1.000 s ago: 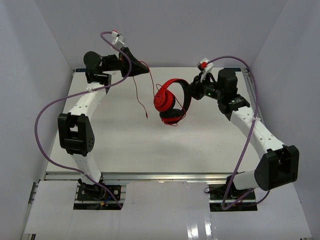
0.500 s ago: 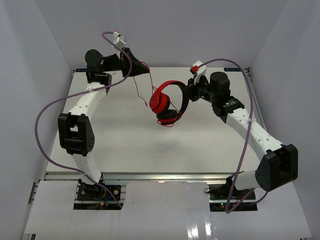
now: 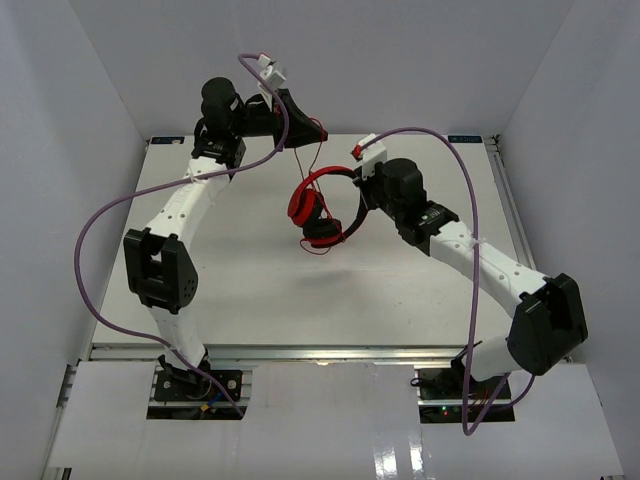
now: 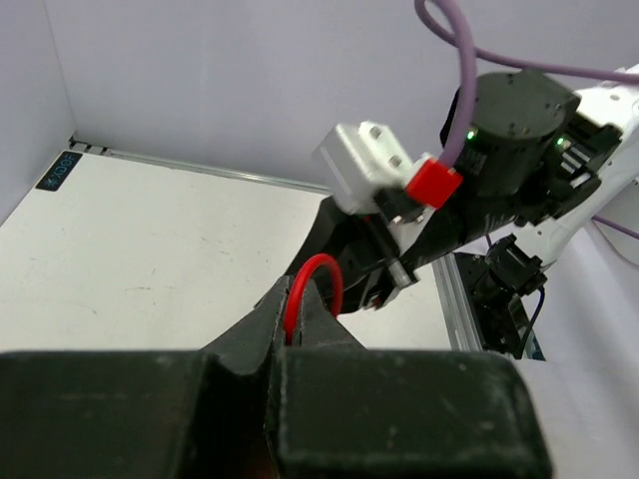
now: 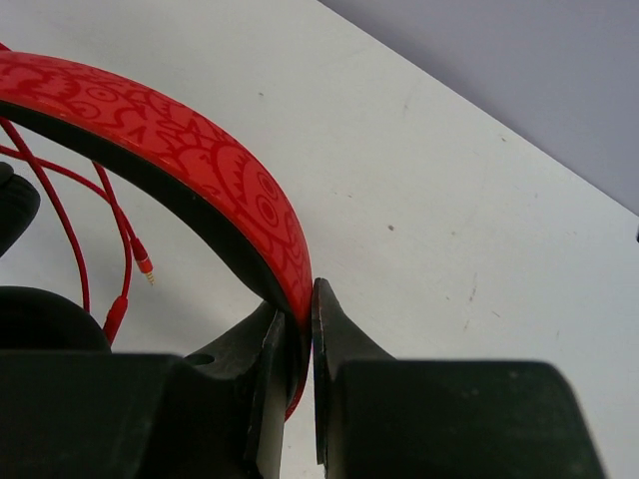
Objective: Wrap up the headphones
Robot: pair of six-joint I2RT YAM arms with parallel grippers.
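The red headphones [image 3: 312, 205] hang above the table's middle, one red cup on the left and a black ear pad below. My right gripper [image 3: 357, 190] is shut on the red headband [image 5: 215, 170], which passes between its fingers in the right wrist view. My left gripper [image 3: 322, 134] is raised at the back and shut on the thin red cord [image 4: 315, 284], which loops out from its closed tips. The cord [image 3: 316, 158] runs down from the left gripper to the headphones. The cord's plug [image 5: 143, 262] dangles below the headband.
Purple arm cables [image 3: 100, 215] loop beside the left arm and over the right arm [image 3: 470, 255]. White walls close the table's back and sides. The right arm's wrist [image 4: 509, 120] fills the left wrist view's far side.
Both grippers have moved toward each other. The right arm carried the headphones left; the left gripper swung right with the cord, which hangs shorter and nearer the headband.
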